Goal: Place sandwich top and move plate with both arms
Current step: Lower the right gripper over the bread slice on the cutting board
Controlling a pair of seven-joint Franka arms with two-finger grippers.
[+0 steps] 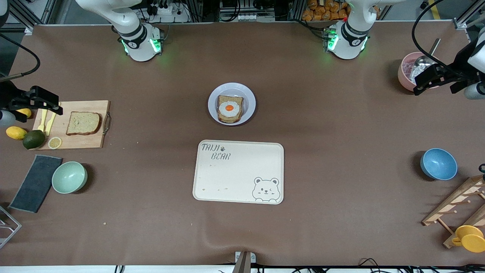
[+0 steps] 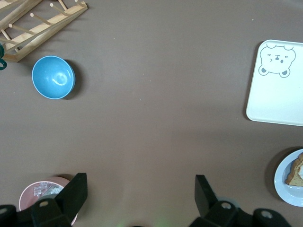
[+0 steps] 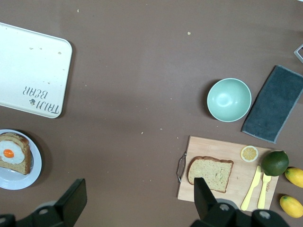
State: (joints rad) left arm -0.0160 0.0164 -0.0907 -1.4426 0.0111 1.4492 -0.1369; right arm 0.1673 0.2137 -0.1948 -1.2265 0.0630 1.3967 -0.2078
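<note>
Since nothing's grabbed yet, both my end effectors, left end effector (image 1: 432, 79) and right end effector (image 1: 41, 100), hang spread apart; next I fetch the sandwich top (image 1: 83, 123) off the cutting board (image 1: 81, 142) at the right arm's end of the table for the plate (image 1: 231, 104) mid-table

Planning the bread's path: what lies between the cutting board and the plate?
Nothing: in the front view only bare brown table runs from the cutting board with the sandwich top to the plate.

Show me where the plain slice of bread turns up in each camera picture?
Front view: the sandwich top lies on the cutting board, toward the right arm's end of the table.
Left wrist view: not in it.
Right wrist view: on the same board.
Shared landmark: the bear tray.
</note>
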